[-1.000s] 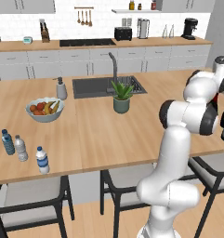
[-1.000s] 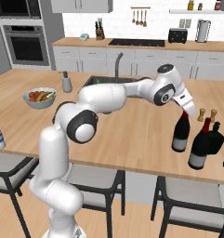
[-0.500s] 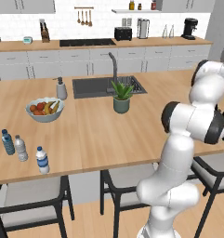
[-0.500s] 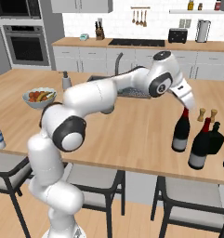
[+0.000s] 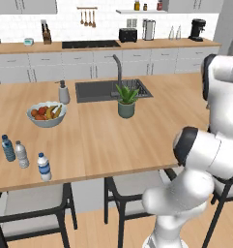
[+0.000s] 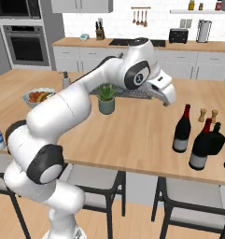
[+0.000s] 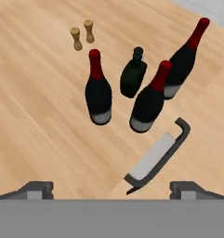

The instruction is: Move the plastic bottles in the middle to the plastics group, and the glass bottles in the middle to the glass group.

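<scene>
Three wine bottles (image 7: 98, 90) bunched on counter (image 6: 132, 135) right end, gripper (image 6: 167, 95) above with jaws wide, empty.
Risk: bottles stand close, a descending finger could knock a neighbour over. Small water bottle (image 5: 43, 166) waits far left.

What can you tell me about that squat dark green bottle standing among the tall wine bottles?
The squat dark green bottle looks like glass: a rounded, wide body, a short neck and a dark stopper. It stands upright on the wooden counter, behind the red-topped wine bottles and shorter than them. In the right base view it sits partly hidden behind one of them. Whether they touch is unclear.
</scene>
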